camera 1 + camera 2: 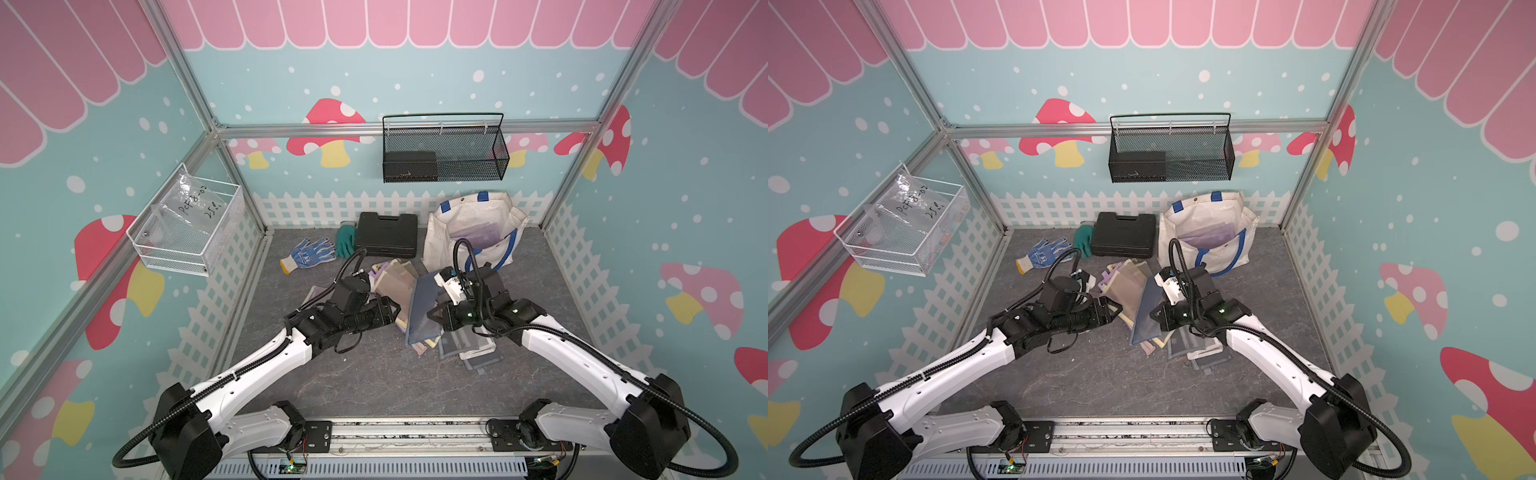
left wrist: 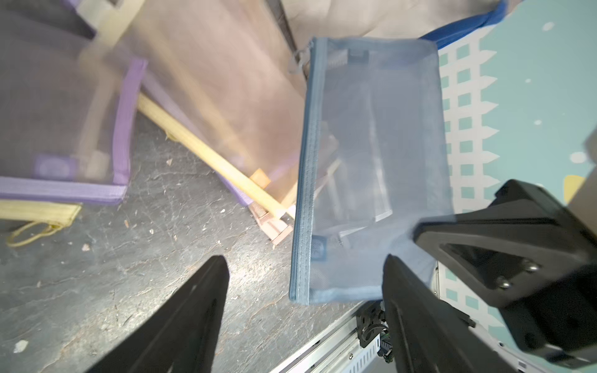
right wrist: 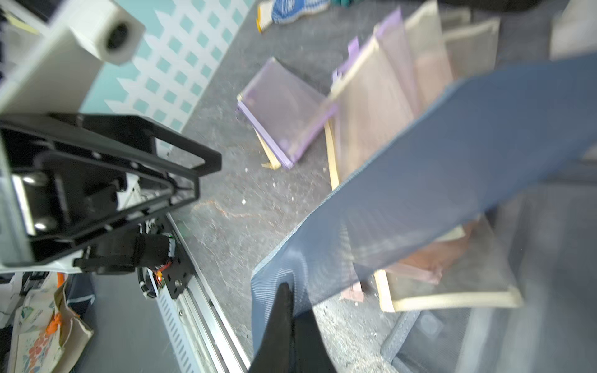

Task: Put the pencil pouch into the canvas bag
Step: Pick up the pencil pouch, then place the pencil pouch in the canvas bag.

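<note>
Gripping the blue pencil pouch [image 3: 420,181], the right hand [image 3: 290,300] is clenched; the left hand [image 2: 305,261] gapes empty.

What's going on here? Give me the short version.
The right pincer is shut on a corner of the blue mesh pencil pouch, holding it up above the pile of other pouches. The left pincer hangs open beside it, holding nothing. The canvas bag stands open at the back, and the pouch is not yet in it.

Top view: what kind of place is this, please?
Likely a robot test cell, not a home: an aluminium frame, printed mushroom walls, and arms mounted on a rail.
</note>
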Controlling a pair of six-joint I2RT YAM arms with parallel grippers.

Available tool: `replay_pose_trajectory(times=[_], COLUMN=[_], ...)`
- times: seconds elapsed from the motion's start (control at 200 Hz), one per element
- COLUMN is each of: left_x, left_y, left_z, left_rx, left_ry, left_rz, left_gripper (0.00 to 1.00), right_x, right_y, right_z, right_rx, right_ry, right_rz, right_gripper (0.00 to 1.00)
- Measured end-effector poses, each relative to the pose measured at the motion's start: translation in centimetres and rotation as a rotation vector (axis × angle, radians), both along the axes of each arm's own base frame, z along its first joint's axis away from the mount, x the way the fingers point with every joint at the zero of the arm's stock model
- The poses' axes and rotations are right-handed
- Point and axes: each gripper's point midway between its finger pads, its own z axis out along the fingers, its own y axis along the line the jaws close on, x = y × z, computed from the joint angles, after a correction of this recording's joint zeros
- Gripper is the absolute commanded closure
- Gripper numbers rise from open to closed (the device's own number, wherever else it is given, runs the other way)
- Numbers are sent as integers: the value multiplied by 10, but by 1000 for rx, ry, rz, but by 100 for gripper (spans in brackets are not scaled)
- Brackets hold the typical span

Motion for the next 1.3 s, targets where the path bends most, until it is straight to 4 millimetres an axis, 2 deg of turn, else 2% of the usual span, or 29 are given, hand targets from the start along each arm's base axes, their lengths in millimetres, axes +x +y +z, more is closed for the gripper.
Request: replay_pose_trajectory(times=[0.14,0.29,0.41,0.505,0.69,0.795,1.006,1.176,1.301], left_x=[7,12,13,14,15,16,16,16,15], left_y=[-6,-9,-9,-10,-10,-9,-8,-7,-5], left_z=[52,99,123,130,122,122,119,118,115], left_rx=[-37,-68,-79,-80,-59,-55,-44,-41,-29], left_ry=[-118,-232,-289,-309,-286,-287,-280,-276,-268], left_rz=[-30,-53,-64,-69,-71,-65,-60,-60,-53], left_gripper=[23,23,23,23,22,22,22,22,22], right_x=[16,33,59,87,138,152,190,230,247], right_y=[5,6,-4,-27,-92,-112,-131,-140,-143], right_z=[74,138,174,186,178,171,149,106,76], right_rx=[95,163,193,197,176,172,162,108,80], right_ry=[-148,-277,-356,-376,-341,-320,-291,-232,-184], right_rz=[-34,-79,-158,-259,-502,-575,-650,-685,-696], right_gripper=[100,100,100,100,100,100,100,100,100])
